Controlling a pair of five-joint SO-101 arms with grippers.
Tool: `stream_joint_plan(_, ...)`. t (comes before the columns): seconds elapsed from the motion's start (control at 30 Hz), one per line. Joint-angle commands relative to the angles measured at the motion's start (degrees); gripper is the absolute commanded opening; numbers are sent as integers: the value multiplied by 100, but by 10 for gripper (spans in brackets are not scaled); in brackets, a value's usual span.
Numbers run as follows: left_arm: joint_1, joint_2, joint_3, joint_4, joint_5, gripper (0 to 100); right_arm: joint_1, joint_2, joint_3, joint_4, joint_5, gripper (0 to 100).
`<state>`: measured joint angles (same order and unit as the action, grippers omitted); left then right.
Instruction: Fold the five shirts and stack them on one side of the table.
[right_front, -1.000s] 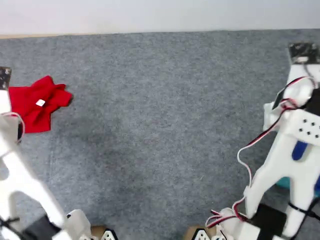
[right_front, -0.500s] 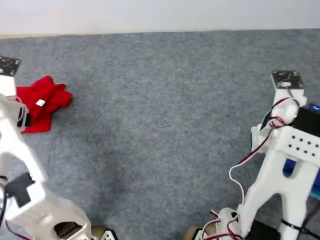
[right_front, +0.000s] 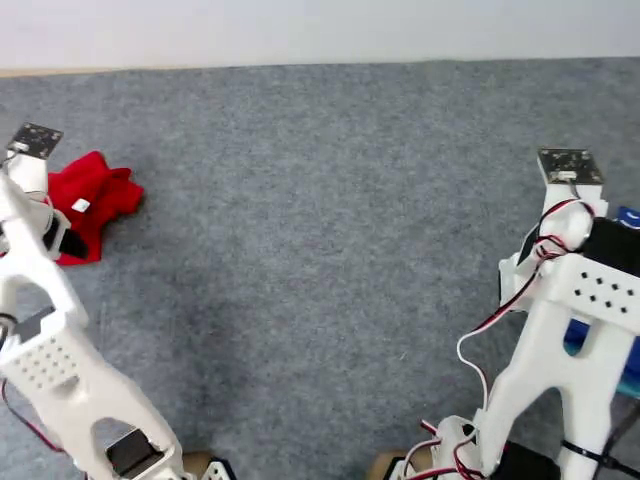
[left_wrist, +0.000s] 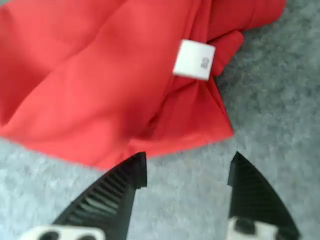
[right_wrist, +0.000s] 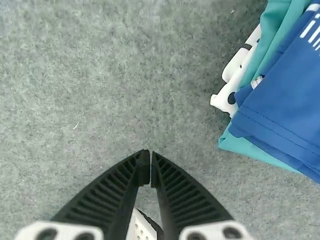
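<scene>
Surface (right_front: 320, 200) grey. Left gripper (left_wrist: 189, 157) released at edge of red shirt (left_wrist: 90, 85). Right gripper (right_wrist: 150, 152) clenched empty, near blue shirt (right_wrist: 285, 110) atop teal shirt (right_wrist: 270, 25).

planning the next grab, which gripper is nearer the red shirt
Left. The left gripper is open beside the red shirt; the right gripper is shut over grey mat beside the blue shirt.

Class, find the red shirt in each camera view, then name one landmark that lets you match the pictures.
High view: red shirt at the left edge of the grey mat, partly behind the left arm.
Left wrist view: red shirt just beyond the open left end effector.
Right wrist view: blue shirt on teal shirt, beside the shut right end effector.
Shared landmark: the shirt's white tag.
</scene>
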<state>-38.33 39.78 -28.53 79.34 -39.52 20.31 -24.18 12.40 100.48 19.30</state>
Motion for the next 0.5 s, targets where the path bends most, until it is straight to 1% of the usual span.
stream_joint_plan(0.0, 167, 475, -848, -88, -44, 269, -66, -224, -44, 233, -44, 10)
stream_joint_plan(0.1, 281, 914, -1455, -53, 0, 265, -66, -233, -44, 233, -44, 10)
stream_joint_plan(0.2, 352, 1222, -2018, -53, 343, 261, -66, -233, -53, 233, -44, 10)
stream_joint_plan(0.3, 378, 1415, -2413, 0, 448, 204, -66, -233, -53, 233, -44, 10)
stream_joint_plan(0.47, 457, 1512, -2923, 413, 440, 92, -66, -233, -62, 233, -44, 10)
